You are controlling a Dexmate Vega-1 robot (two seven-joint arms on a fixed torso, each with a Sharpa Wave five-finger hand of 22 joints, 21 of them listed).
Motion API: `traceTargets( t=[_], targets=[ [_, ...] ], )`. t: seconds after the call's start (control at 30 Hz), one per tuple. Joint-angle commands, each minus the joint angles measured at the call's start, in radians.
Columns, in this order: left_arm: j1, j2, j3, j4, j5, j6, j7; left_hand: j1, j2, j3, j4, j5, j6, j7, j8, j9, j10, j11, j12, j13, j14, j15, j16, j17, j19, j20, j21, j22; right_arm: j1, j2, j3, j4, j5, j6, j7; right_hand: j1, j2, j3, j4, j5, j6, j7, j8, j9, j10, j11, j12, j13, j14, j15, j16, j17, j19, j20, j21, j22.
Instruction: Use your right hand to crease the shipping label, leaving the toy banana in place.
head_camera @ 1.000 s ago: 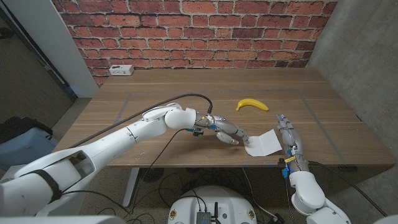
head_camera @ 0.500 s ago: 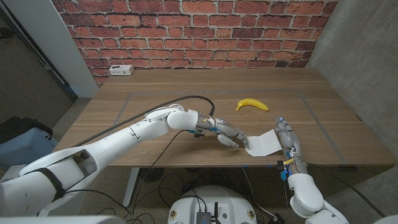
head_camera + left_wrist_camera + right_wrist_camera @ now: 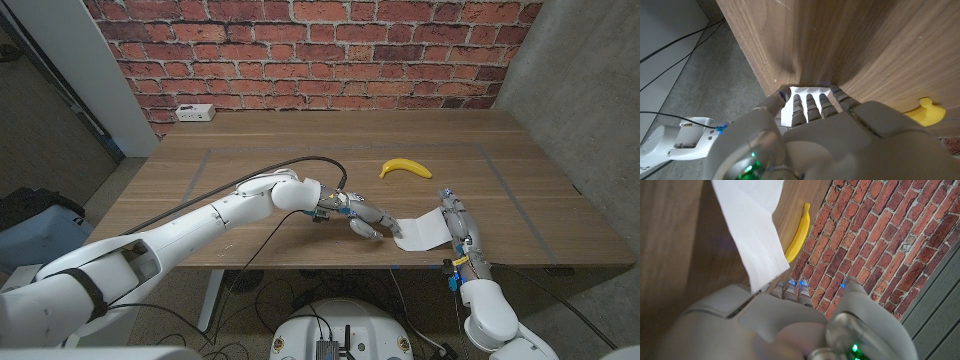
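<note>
- The right hand (image 3: pixel 459 222) stands at the label's right edge, near the table's front edge. Its fingers (image 3: pixel 452 202) have that side of the sheet lifted off the wood. The right wrist view shows the paper leaning against the hand beside the open, straight fingers, so I judge it not held.
- The left hand (image 3: pixel 366 216) reaches in from the other side. Its fingers (image 3: pixel 378 228) are stretched out side by side and press the label's left edge down on the table; they hold nothing.
- The shipping label (image 3: pixel 420 232) is a white sheet between the two hands, its left part flat and its right part raised and curling inward.
- The toy banana (image 3: pixel 405 168) lies further back on the table, apart from the label and from both hands.
- The table (image 3: pixel 250 140) is wooden, with a white power strip (image 3: pixel 194 113) at its back edge below a brick wall.
- Progress, as I judge it: the fold is begun but not made. The lifted side has yet to be laid over and pressed into a crease. The banana is untouched, as required.
</note>
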Motion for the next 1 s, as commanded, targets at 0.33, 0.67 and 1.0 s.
traceTargets(
  t=[0.33,0.67,1.0],
  targets=[
    [-0.025,-0.027,0.041,0.049,0.043,-0.004,-0.007,0.021,-0.002,0.006,0.010,-0.009,0.026,0.015,0.016,0.002,0.027,0.006,0.012,0.003,0.018,-0.044,0.012,0.001,0.002,0.004,-0.002,0.002,0.024,-0.013,-0.021,0.002,0.013,-0.008,0.022,0.005,-0.004,0.006,0.001,-0.003,0.010,0.002,0.000,0.003,0.004,0.002,-0.003,0.004,0.006,-0.002,0.009,0.003,0.006,0.000,0.005,0.002],
    [-0.032,-0.034,0.055,0.053,0.062,0.010,-0.008,0.024,-0.003,0.005,0.013,-0.011,0.005,0.011,0.008,0.002,0.016,-0.004,0.007,0.003,0.014,-0.046,0.010,0.001,0.003,0.005,-0.003,0.002,0.035,-0.027,-0.031,-0.002,0.011,-0.013,0.035,0.005,-0.003,0.007,0.000,-0.003,0.009,0.001,0.000,0.003,0.009,0.006,-0.002,0.004,0.009,-0.001,0.009,0.003,0.011,-0.002,0.006,0.002],
    [-0.040,-0.042,0.066,0.057,0.062,0.019,-0.022,0.025,-0.004,0.002,0.015,-0.013,-0.007,0.010,0.007,0.002,0.009,-0.004,0.005,0.004,0.010,-0.047,0.009,0.001,0.004,-0.001,-0.003,0.002,0.048,-0.028,-0.048,0.001,-0.009,0.016,0.043,0.006,0.006,0.014,0.002,-0.002,0.008,-0.001,-0.001,0.004,0.022,0.002,0.002,0.003,0.016,-0.004,0.012,0.004,0.019,-0.010,0.008,0.002]
  ],
)
